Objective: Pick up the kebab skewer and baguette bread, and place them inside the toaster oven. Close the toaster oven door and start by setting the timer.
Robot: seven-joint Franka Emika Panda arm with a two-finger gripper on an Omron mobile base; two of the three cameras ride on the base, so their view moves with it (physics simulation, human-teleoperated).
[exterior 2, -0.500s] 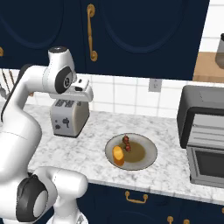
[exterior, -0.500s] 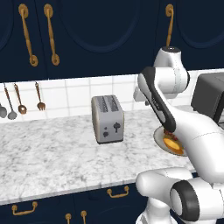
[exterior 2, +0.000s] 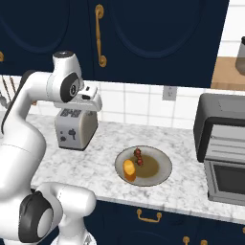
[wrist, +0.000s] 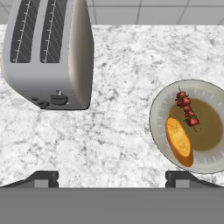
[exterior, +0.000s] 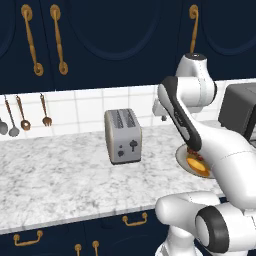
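The kebab skewer (wrist: 187,109) and the golden baguette bread (wrist: 179,140) lie side by side on a round grey plate (wrist: 157,113). My gripper (wrist: 111,178) is open, its tips wide apart with nothing between them. It hangs high over bare counter, with the plate to one side and a silver toaster on the other. From the right base, the skewer (exterior 2: 139,156) and baguette (exterior 2: 129,170) sit on the plate (exterior 2: 162,174), and my hand (exterior 2: 91,101) hovers near the toaster. The toaster oven (exterior 2: 220,105) stands at the right; its door (exterior 2: 228,179) appears folded down.
A silver two-slot toaster (exterior: 122,136) stands mid-counter, left of the plate (exterior: 181,159). Utensils (exterior: 24,120) hang on the tiled wall at the left. Dark cabinets with brass handles (exterior 2: 99,33) run above. The marble counter's front edge (exterior: 75,215) lies close to the base.
The hand has stayed still above the counter; plate, food and toaster have not moved.
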